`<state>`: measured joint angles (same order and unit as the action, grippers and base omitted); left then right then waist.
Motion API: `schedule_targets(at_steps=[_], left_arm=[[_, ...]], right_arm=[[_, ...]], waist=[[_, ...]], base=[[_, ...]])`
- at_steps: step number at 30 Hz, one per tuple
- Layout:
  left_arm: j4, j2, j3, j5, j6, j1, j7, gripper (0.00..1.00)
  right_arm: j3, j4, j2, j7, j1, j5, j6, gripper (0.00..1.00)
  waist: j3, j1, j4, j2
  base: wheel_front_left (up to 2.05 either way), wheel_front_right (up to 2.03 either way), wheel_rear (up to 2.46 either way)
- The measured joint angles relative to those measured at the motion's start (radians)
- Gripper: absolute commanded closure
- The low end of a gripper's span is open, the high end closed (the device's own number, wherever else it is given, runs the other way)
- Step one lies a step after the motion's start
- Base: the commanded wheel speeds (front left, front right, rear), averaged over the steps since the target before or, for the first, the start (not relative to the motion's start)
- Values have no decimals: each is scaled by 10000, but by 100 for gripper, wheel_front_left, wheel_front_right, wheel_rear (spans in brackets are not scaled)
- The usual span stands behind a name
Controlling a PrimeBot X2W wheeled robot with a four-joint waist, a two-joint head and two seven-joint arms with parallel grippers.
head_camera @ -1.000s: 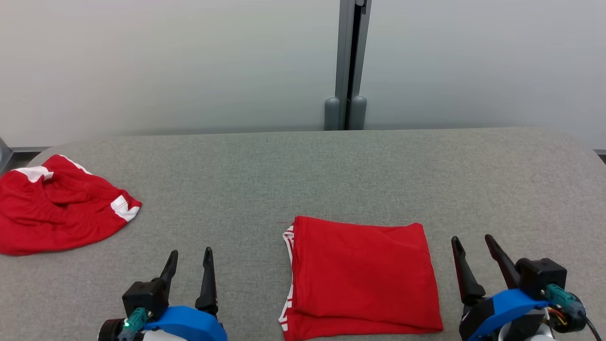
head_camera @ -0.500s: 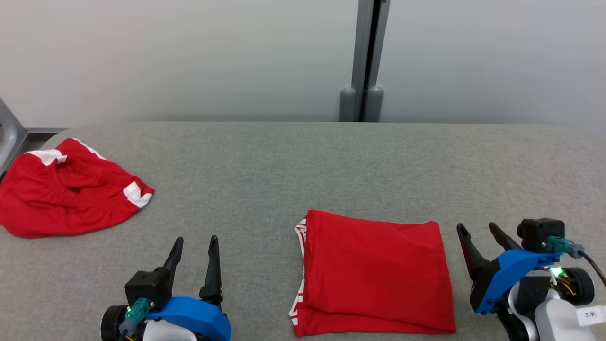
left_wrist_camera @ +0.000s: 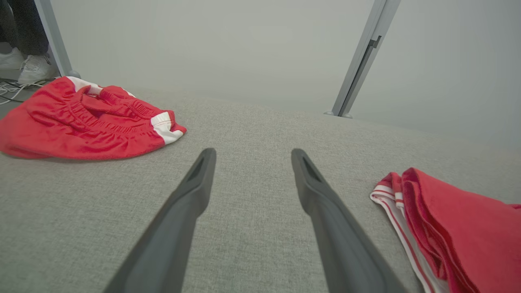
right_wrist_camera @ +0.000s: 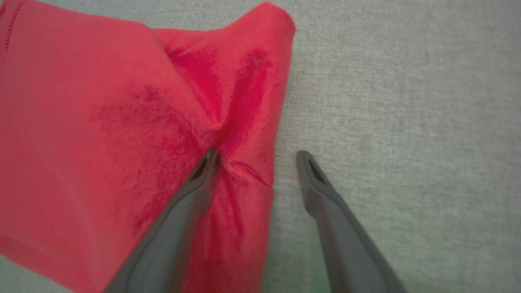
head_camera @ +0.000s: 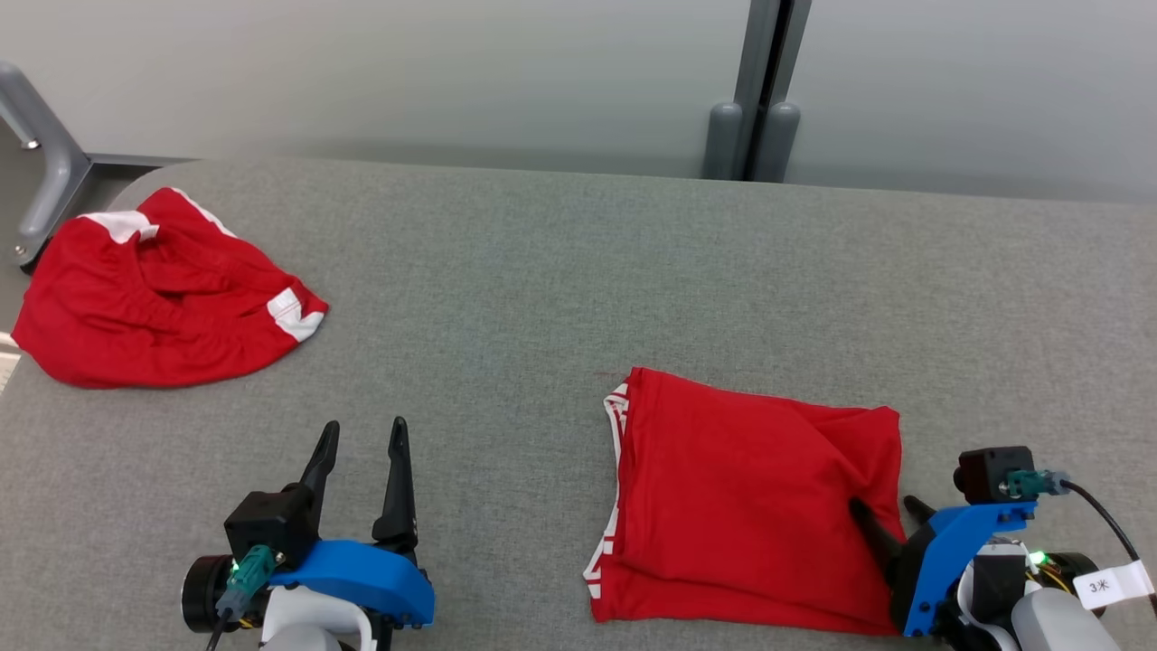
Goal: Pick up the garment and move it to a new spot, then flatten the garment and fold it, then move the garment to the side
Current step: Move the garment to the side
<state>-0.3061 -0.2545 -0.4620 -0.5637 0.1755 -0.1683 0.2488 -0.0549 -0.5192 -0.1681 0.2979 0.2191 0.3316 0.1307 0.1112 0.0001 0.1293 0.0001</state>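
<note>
Far left on the desk (head_camera: 542,271) lies a crumpled pair of red shorts (head_camera: 163,289), white-trimmed, elastic waist bunched; the left hand (head_camera: 363,425) hovers spread and empty over grey felted cloth; right of centre sits the folded red garment (head_camera: 750,506), soft knit, roughly square; the right hand (right_wrist_camera: 257,154), spread, straddles its right edge, one finger (right_wrist_camera: 191,191) dimpling the fabric; pinching only the top layer would likely drag the fold apart.

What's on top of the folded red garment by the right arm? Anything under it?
One finger of the open right pincer presses into the folded garment near its right edge; the other is over the grey table beside it. Anything beneath the cloth is covered.
</note>
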Motion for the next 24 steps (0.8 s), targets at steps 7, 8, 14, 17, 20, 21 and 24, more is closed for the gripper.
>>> schedule_targets(at_steps=[7,8,14,17,20,21,24], left_arm=[[-2,-13,40,2,8,-47,38,0],[2,-15,38,8,10,-53,42,0],[171,-27,8,125,31,-131,81,0],[295,-29,13,178,35,-166,84,0],[431,-69,35,205,52,-238,88,0],[479,-96,67,219,88,-259,94,0],[614,-245,107,299,127,-382,94,0]], right_arm=[[-495,-569,-144,-184,489,134,-2,78],[-548,-635,-174,-240,568,132,0,84],[-677,-826,-278,-619,1065,25,12,100],[-587,-780,-437,-775,1369,12,10,100],[-382,-715,-690,-899,1676,-38,6,100],[-359,-673,-769,-913,1769,-58,4,100],[-194,-487,-1016,-1012,2117,-240,2,100]], waist=[[228,-1,117,-1],[238,-1,105,0],[386,0,-259,0],[583,0,-667,0],[826,0,-1206,0],[926,0,-1425,0],[1262,1,-2184,1]], base=[[0,0,0],[0,0,0],[0,0,0],[0,0,0],[0,0,0],[0,0,0],[0,0,0]])
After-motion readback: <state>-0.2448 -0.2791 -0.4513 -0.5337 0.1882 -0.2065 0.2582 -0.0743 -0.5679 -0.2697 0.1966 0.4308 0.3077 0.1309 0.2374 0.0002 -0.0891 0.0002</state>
